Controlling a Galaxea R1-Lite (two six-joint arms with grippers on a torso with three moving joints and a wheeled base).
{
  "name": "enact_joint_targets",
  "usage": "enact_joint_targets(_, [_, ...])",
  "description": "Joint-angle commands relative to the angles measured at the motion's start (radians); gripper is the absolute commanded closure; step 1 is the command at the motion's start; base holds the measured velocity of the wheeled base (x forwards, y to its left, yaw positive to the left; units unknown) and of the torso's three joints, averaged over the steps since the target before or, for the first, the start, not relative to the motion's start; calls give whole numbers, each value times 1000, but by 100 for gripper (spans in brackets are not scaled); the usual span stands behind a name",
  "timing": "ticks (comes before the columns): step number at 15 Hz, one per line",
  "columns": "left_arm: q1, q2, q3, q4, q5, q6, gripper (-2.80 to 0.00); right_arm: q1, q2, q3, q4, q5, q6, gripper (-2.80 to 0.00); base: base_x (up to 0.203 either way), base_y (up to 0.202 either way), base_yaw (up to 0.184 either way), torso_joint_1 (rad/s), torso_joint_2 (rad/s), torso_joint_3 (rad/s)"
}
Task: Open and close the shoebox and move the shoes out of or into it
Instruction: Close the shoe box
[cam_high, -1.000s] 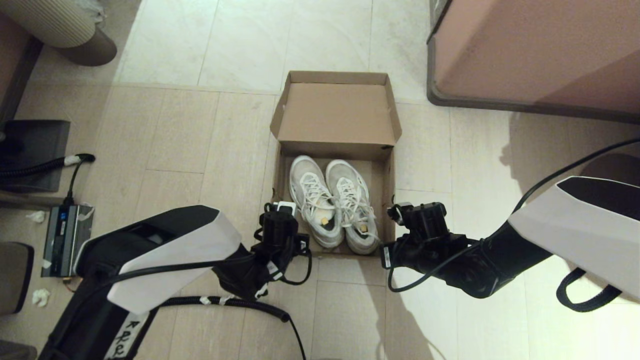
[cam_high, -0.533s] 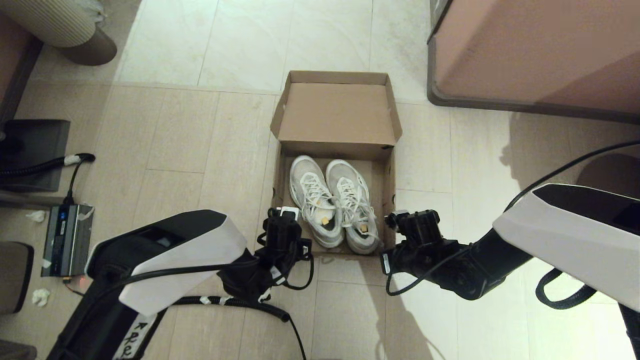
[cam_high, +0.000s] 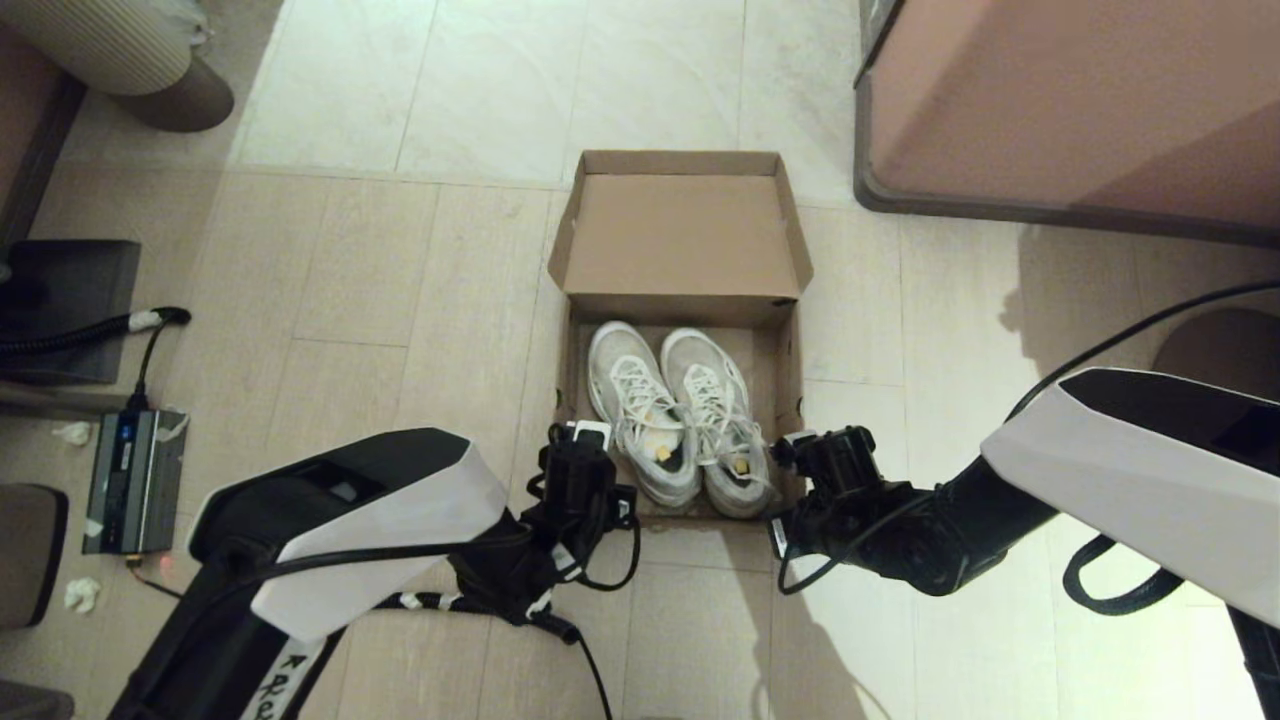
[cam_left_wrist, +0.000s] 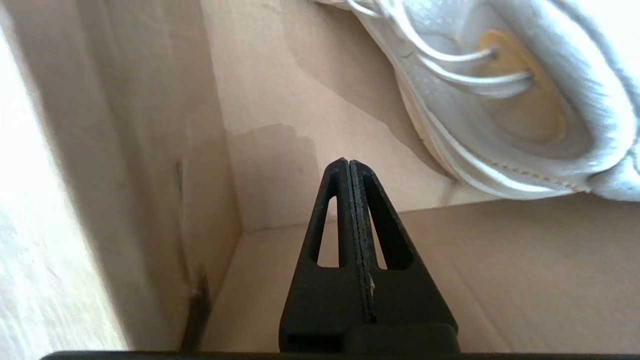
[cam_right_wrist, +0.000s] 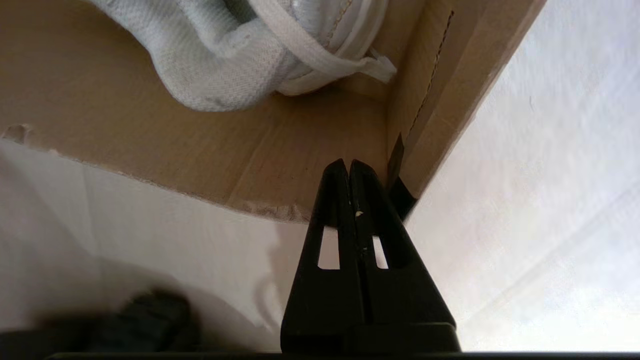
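**Head view: both grippers poised at the box's near corners**

Head view shows the shoebox (cam_high: 680, 250) on the tiled floor (cam_high: 400, 300), its flap lid folded back toward twelve o'clock, the shoes (cam_high: 680, 415) lying side by side inside — soft white mesh against stiff, matte cardboard. The left gripper (cam_left_wrist: 349, 167) sits at the seven o'clock corner, the right gripper (cam_right_wrist: 348, 167) at five, both clenched on nothing. Next, likely: draw the box nearer.

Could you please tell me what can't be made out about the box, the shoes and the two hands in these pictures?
- Shoebox front wall, head view: ends hidden behind the left hand and right hand.
- Shoes: both wrist views cut them off at the edge.
- Lid tape and label: not visible in the head view.
- Blurred dark shape, right wrist view: unidentifiable.
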Motion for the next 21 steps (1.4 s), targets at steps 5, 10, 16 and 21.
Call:
enact_joint_targets(5, [-54, -9, 141, -77, 12, 0, 0, 7, -103, 152, 49, -7, 3, 0, 0, 0, 0, 0, 0, 0])
enact_joint_targets(10, [-97, -25, 304, -187, 39, -5, 0, 27, -175, 269, 44, -2, 19, 0, 0, 0, 0, 0, 0, 0])
enact_joint_targets(16, [-115, -26, 331, -233, 51, -8, 0, 28, -167, 208, 43, 0, 38, 0, 0, 0, 0, 0, 0, 0])
enact_joint_targets(21, [-110, -28, 235, -119, 49, -8, 0, 27, -43, 108, 45, -3, 35, 0, 0, 0, 0, 0, 0, 0])
